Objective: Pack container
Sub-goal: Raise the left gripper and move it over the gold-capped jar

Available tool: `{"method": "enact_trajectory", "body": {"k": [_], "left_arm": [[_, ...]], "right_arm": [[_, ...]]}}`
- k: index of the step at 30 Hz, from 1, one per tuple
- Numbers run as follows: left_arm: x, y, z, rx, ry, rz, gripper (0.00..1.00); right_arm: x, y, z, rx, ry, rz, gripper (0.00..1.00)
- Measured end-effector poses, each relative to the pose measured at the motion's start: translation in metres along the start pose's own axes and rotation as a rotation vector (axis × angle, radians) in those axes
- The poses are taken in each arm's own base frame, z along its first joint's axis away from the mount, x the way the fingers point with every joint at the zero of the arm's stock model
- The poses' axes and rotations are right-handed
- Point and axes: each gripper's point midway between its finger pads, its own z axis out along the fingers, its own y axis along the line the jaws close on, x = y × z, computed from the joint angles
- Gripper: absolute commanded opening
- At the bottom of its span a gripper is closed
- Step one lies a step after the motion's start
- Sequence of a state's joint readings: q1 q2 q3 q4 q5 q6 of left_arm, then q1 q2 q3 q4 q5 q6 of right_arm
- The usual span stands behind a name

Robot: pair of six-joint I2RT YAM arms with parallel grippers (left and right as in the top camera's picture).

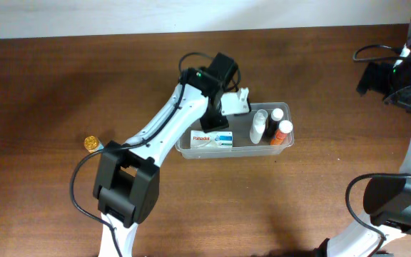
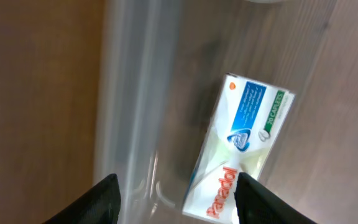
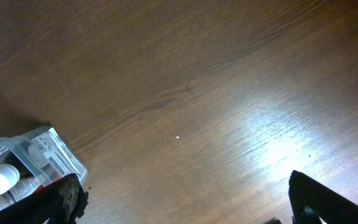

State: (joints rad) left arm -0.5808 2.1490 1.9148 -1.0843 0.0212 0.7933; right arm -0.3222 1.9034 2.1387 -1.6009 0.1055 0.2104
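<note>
One container point(image 1: 245, 150), a clear shallow plastic tub, sits mid-bench point(image 1: 48, 71) with its long side running left to right. Contents counted: one Panadol box point(image 1: 212, 139) lying flat at the left end, and three small bottles at the right end: one white bottle point(image 1: 259, 127), one dark bottle point(image 1: 273, 123) with a white cap and one orange bottle point(image 1: 280, 135) with a white cap. One small gold round object point(image 1: 91, 143) lies well apart to the left, outside the tub. Left end effector point(image 2: 176, 199) hangs over the tub's left half, fingers part open, nothing between them, with the box below. Right end effector point(image 3: 182, 202) is far off to the right, spread wide and empty; only a corner of the tub shows in its view. The tub looks thin-walled and light, likely to flex, with slick sides; the loose contents would probably slide if it tilted. Best hold is probably a pinch over the rim at a short end, keeping it level.
</note>
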Motion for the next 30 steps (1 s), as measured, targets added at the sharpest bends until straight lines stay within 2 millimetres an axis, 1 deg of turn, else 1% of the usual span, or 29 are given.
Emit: {"method": "enact_trajectory", "body": {"k": [4,7,9,11,13,14,16,19,22,26,28,30], "left_arm": [[-0.013,0.015,-0.036,-0.043,-0.035,-0.093,0.6],[-0.024,0.028,-0.065,-0.086,-0.084,-0.195,0.6],[-0.028,0.037,-0.082,-0.111,-0.117,-0.266,0.61],[-0.023,0.048,-0.097,-0.128,-0.137,-0.357,0.62],[-0.01,0.056,-0.107,-0.131,-0.134,-0.453,0.65],[0.0,0.06,-0.112,-0.13,-0.125,-0.506,0.65],[0.023,0.065,-0.119,-0.124,-0.099,-0.605,0.7],[0.066,0.075,-0.128,-0.123,-0.048,-0.779,0.72],[0.119,0.086,-0.136,-0.132,0.021,-0.983,0.74],[0.203,0.096,-0.146,-0.139,0.114,-1.278,0.75],[0.239,0.093,-0.151,-0.136,0.161,-1.396,0.75],[0.268,0.089,-0.157,-0.128,0.196,-1.493,0.76]], "right_arm": [[0.0,0.0,0.0,0.0,0.0,-0.001,0.98],[0.0,0.0,0.0,0.0,0.0,0.0,0.98],[0.0,0.0,0.0,0.0,0.0,0.0,0.98],[0.0,0.0,0.0,0.0,0.0,-0.001,0.98],[0.0,0.0,0.0,0.0,0.0,-0.001,0.98],[0.0,0.0,0.0,0.0,0.0,0.0,0.98],[0.0,0.0,0.0,0.0,0.0,-0.001,0.98],[0.0,0.0,0.0,0.0,0.0,-0.001,0.98],[0.0,0.0,0.0,0.0,0.0,0.0,0.99],[0.0,0.0,0.0,0.0,0.0,0.0,0.98],[0.0,0.0,0.0,0.0,0.0,-0.001,0.98],[0.0,0.0,0.0,0.0,0.0,0.0,0.98]]}}
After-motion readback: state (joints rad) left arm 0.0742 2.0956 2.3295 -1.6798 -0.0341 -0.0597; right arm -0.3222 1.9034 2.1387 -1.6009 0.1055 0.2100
